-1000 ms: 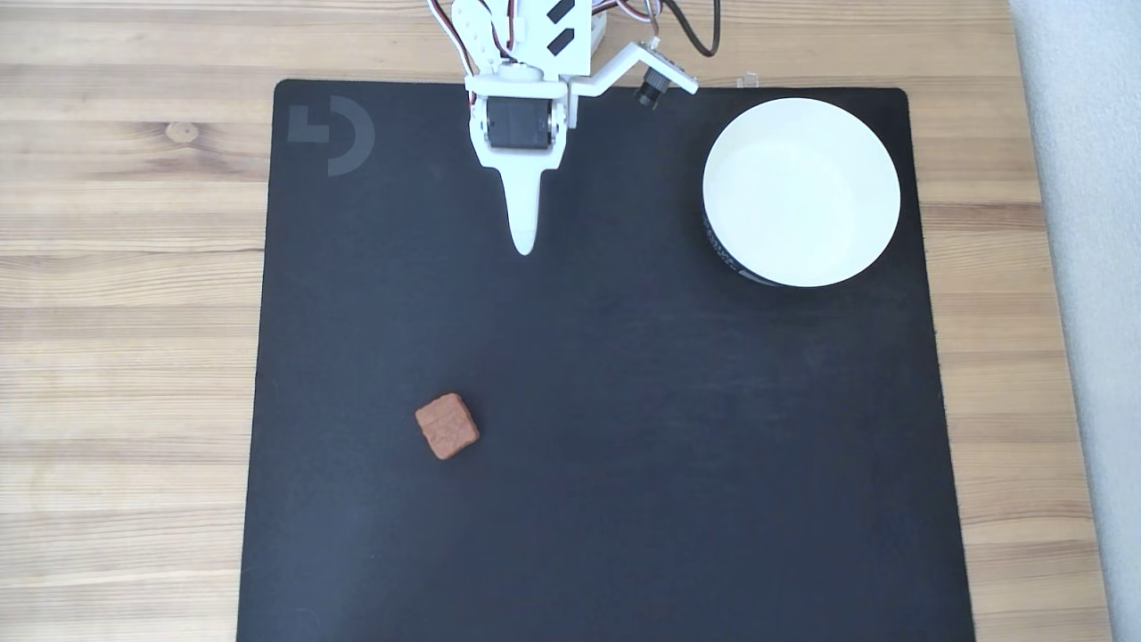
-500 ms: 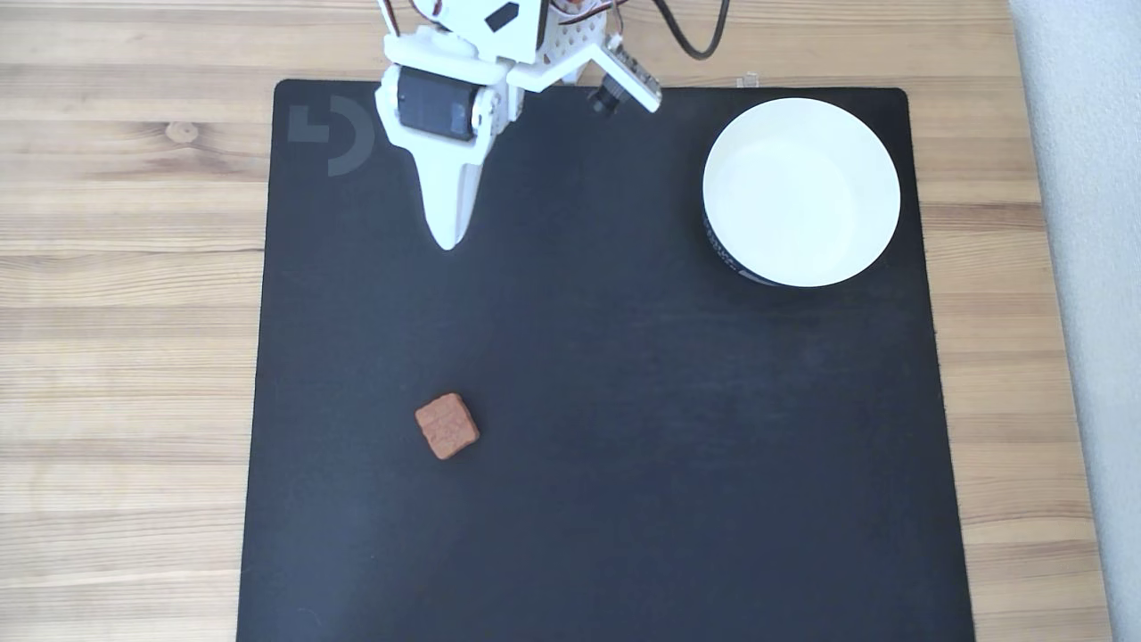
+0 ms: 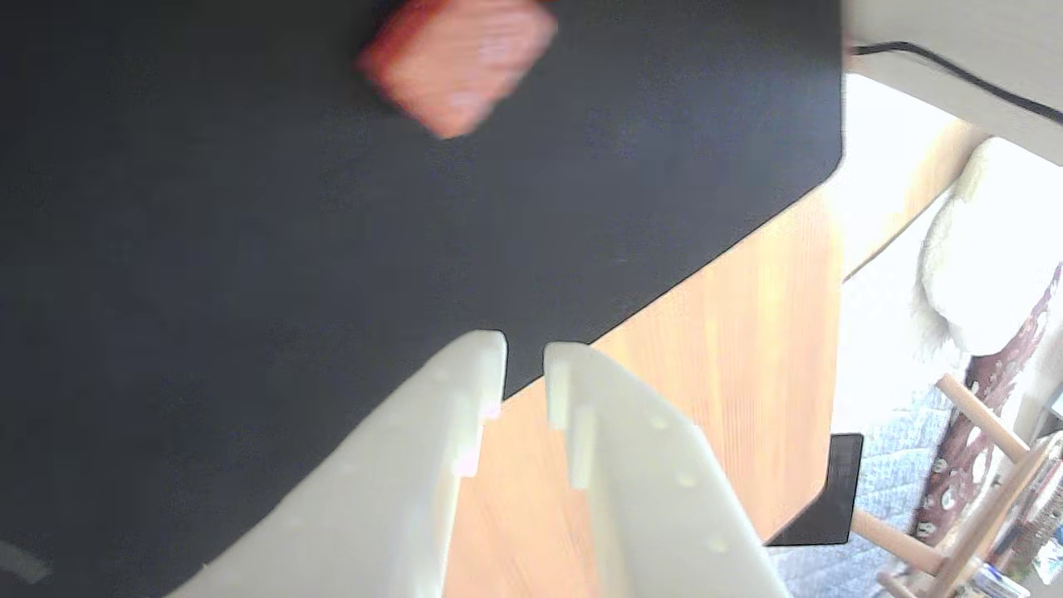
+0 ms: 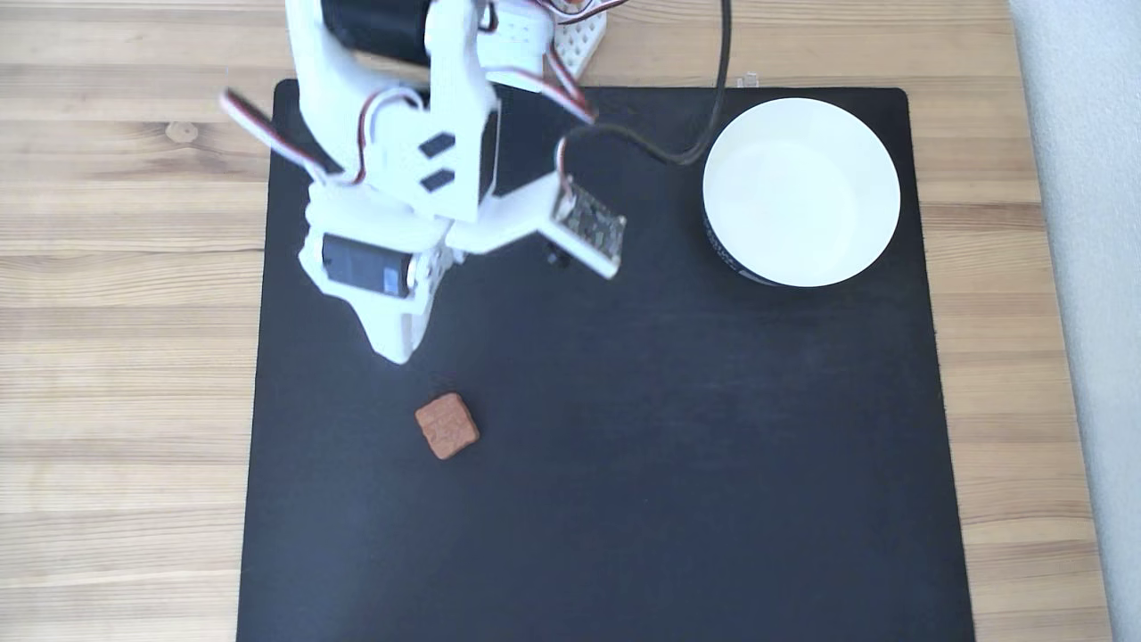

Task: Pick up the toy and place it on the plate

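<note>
My gripper (image 4: 395, 355) hangs over the left part of the black mat (image 4: 624, 464) in the fixed view, its white tip pointing down the picture; in the wrist view my gripper (image 3: 523, 365) shows its two white fingers close together with a thin gap between them, narrow and holding nothing. The toy (image 4: 447, 426), a reddish-brown block, lies flat on the mat just below and a little right of my tip in the fixed view, near but apart from it; in the wrist view the toy (image 3: 457, 62) sits blurred at the top edge, well apart from my fingertips. The plate (image 4: 800, 192), a white dish with a dark outer side, stands at the mat's upper right corner in the fixed view, far from the toy; its white inside is bare. The mat lies on a wooden table (image 4: 125, 267).
</note>
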Controlling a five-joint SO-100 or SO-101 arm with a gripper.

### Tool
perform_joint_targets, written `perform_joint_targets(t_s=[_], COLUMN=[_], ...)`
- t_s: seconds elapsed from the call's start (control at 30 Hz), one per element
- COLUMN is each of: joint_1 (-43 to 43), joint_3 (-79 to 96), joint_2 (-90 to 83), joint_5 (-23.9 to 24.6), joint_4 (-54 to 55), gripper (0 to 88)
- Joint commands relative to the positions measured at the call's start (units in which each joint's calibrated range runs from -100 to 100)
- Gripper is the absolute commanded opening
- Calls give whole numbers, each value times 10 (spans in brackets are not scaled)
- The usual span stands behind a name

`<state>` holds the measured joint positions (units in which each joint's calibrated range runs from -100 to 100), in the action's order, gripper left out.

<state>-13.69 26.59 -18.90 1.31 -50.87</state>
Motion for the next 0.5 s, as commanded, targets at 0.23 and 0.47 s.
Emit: perform_joint_targets(t_s=[0.23, 0.47], joint_1=[4, 6], joint_3=[-292, -483], joint_2=[286, 397], joint_5=[1, 2], joint_4=[-77, -182], gripper=[23, 23])
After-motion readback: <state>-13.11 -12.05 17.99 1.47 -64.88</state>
